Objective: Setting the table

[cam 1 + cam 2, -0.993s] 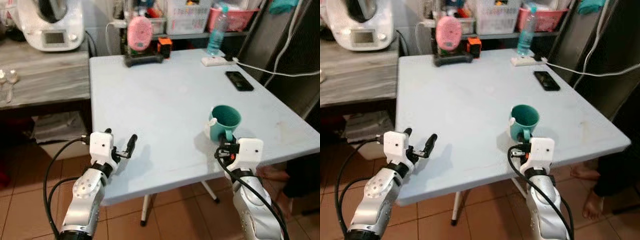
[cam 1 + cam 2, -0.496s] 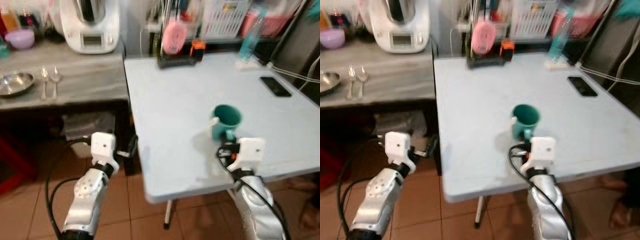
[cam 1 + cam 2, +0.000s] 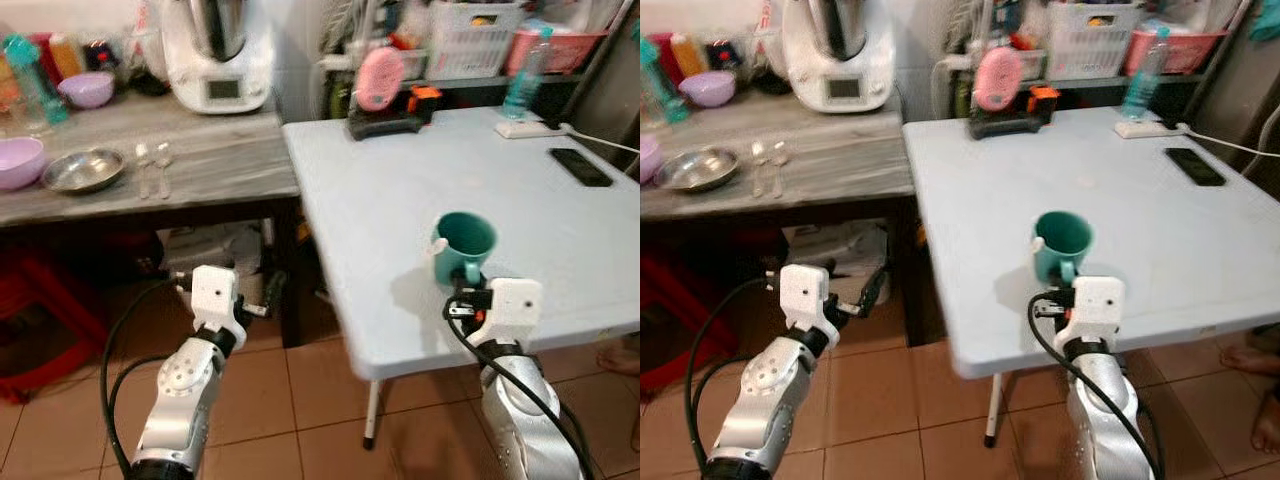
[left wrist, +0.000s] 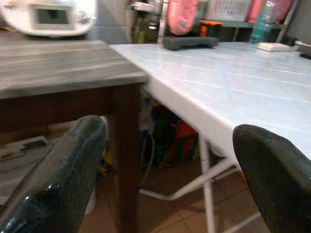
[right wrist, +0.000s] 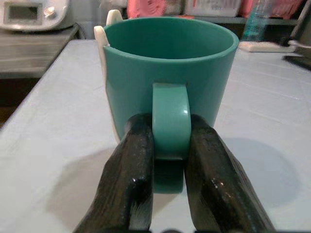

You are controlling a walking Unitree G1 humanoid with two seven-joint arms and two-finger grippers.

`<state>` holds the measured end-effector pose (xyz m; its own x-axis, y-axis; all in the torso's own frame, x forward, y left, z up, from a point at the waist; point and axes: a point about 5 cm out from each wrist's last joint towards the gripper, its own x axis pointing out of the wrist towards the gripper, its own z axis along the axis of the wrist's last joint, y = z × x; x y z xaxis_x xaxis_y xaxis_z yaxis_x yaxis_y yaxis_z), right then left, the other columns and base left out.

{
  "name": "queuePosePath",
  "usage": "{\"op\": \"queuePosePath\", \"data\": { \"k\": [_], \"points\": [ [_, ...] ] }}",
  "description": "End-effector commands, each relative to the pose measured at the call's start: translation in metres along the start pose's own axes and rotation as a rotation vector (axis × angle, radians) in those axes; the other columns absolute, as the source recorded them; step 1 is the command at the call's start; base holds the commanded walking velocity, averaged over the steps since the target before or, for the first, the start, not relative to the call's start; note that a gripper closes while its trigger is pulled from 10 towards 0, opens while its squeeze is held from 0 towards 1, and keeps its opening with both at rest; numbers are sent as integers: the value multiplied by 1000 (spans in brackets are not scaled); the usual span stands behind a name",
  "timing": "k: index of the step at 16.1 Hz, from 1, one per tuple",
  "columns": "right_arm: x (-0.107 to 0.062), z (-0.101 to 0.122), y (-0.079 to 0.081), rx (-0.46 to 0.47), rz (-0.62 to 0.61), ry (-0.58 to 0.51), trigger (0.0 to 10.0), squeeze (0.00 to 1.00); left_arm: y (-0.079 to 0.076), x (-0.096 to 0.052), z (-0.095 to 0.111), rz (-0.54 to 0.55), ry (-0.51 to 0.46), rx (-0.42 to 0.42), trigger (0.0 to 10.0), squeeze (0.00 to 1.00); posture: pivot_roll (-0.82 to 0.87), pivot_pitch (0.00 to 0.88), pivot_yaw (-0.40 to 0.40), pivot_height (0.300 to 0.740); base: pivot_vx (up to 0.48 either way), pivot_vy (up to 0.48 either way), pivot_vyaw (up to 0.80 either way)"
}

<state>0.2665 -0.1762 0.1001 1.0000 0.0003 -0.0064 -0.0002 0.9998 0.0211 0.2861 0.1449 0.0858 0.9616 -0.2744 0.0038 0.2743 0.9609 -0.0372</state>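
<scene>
Swinging leftward since a second ago, the head camera now takes in the grey wooden side worktop (image 3: 150, 175), with a steel dish (image 3: 82, 170), two spoons (image 3: 152, 167) and a lilac bowl (image 3: 18, 162), while the teal mug (image 3: 464, 245) moves left over the white worktop (image 3: 400, 190), with the right end effector (image 5: 167, 158) still clenched on its handle. Judged from this, the mug is still being carried and the sensible next thing is to hold on: keep the fingers (image 5: 131, 179) closed on the handle while carrying the mug on leftward. With the left end effector (image 3: 262, 300) spread wide and empty at about worktop height, just off the white worktop's corner at about 9 o'clock from the mug, it looks free to go for the cutlery. Up close, the right wrist view shows both fingers pressed to the handle's sides and a cream tab on the rim; from the head, the white wrist housing (image 3: 512, 305) hides that grip. Beneath the boards, the left wrist view finds the dark leg (image 4: 124, 160) and folding frame (image 4: 194, 184).
</scene>
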Motion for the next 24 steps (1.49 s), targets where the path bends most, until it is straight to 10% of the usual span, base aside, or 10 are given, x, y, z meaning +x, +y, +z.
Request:
{"op": "queuePosePath", "data": {
  "k": [1,24],
  "points": [
    [3,7,9,8,39,-31,10000,0,7,-1,2,24,-4,16,10000,0,3,0,-31,740,0,398,0],
    [3,11,15,7,86,-56,10000,0,9,0,8,33,-32,76,10000,0,7,0,-28,740,0,296,64]
  ]
}}
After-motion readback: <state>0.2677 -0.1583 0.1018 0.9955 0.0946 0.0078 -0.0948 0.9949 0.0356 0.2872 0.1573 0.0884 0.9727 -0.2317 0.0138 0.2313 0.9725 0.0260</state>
